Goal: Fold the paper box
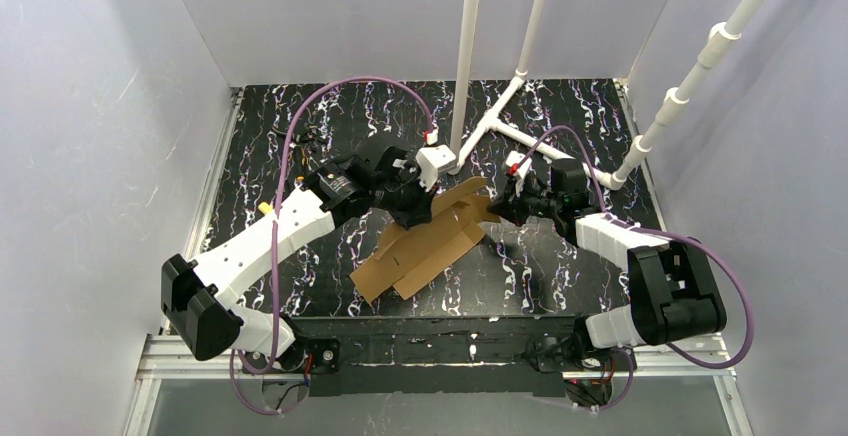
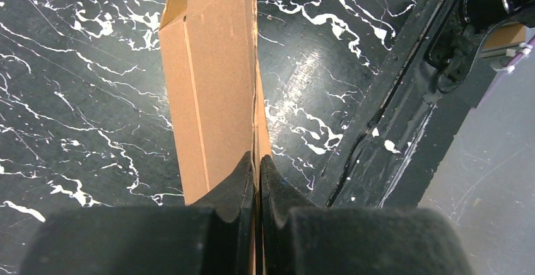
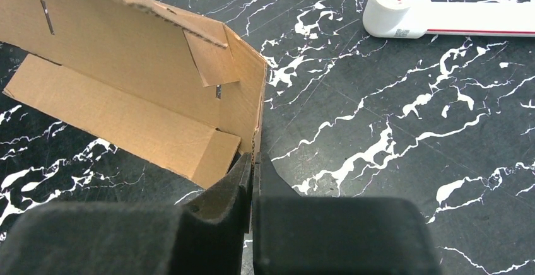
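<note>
Two grippers are on the paper box [image 1: 425, 251], which lies near the middle of the tabletop [image 1: 280, 146]. In the overhead view it is a brown sheet running from about 7 o'clock up to 1 o'clock, with its far end lifted into walls and its near end flat.

The left gripper [image 2: 257, 159] sits at the sheet's 11 o'clock side, clamped tight on the thin edge of a creased panel. The right gripper [image 3: 252, 157] is at the 2 o'clock end, jaws narrow, with the corner edge of a raised end wall caught in the slit between them. A small tab is folded inward at that corner, with a slot beside it. A white pipe frame [image 3: 441, 13] stands on the tabletop toward 1 o'clock, well apart from the card.

The step in hand looks like squaring up the far end, bringing side wall and end wall together. Most of the folding seems yet to be done, since the near half is unfolded. Next, the tab probably has to be steered toward its slot. That would call for one gripper to steady the wall while the other pushes gently along the crease, so the thin card does not buckle.
</note>
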Available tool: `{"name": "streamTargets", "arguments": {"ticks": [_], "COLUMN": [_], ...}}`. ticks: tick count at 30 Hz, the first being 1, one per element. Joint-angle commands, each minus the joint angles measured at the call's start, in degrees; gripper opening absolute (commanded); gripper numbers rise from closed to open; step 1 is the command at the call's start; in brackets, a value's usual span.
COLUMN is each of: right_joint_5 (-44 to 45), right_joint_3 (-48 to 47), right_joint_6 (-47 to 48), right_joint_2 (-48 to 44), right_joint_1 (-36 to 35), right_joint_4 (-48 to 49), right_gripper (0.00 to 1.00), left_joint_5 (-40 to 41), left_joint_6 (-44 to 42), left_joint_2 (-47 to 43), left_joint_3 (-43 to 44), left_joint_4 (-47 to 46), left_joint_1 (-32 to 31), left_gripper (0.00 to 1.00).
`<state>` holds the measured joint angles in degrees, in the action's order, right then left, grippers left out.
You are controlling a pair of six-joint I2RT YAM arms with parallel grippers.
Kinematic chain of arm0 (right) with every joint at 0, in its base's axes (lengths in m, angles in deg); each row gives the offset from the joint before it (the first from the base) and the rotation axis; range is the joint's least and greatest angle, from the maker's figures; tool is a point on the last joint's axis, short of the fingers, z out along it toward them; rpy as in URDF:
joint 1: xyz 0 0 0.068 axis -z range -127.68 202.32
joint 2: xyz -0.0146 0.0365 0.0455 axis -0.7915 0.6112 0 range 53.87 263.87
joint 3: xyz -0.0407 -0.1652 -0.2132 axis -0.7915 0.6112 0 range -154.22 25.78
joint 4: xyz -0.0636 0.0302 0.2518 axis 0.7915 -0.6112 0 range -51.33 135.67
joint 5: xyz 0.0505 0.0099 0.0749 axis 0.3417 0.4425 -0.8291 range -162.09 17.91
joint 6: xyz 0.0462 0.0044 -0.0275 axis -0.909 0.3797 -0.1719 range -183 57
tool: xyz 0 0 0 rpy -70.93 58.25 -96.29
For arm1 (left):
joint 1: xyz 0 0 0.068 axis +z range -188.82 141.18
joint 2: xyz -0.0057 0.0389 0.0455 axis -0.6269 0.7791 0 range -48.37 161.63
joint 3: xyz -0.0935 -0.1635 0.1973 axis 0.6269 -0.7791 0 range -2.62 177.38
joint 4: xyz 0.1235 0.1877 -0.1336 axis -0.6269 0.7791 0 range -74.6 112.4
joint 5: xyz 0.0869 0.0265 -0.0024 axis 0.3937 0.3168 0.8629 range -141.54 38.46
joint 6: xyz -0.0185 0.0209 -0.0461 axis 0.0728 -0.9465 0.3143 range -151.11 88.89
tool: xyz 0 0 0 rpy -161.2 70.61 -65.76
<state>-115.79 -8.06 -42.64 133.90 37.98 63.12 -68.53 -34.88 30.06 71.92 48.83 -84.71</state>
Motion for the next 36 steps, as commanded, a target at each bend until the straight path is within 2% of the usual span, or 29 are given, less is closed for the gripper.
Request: {"name": "streamTargets", "arguments": {"ticks": [1,11,22,26,36], "right_joint_5": [-3.3,-6.1,-10.8,-12.8,-15.6], "right_joint_3": [-1.6,-2.2,-3.2,-3.1,-2.8], "right_joint_6": [2.4,5.7,15.5,20.9,23.0], "right_joint_2": [-2.2,-2.6,-3.2,-3.6,-3.0], "right_joint_1": [-0.2,-0.2,-0.2,-0.2,-0.2], "right_joint_4": [-1.3,-6.1,-17.3,-23.5,-25.6], "right_gripper": [0.10,0.13,0.15,0.19,0.30], "left_joint_5": [-3.4,-5.4,-7.2,-7.8,-7.8], "left_joint_6": [2.0,4.1,7.5,9.4,11.5], "left_joint_2": [-1.4,-1.0,-0.8,-1.4,-2.0], "left_joint_3": [-0.6,-2.6,-3.7,-4.7,-6.6], "left_joint_4": [-2.2,-3.4,-4.3,-5.0,-6.0], "left_joint_1": [-0.1,0.0,-0.1,-0.1,-0.1], "left_gripper": [0.00,0.00,0.00,0.00,0.00]}}
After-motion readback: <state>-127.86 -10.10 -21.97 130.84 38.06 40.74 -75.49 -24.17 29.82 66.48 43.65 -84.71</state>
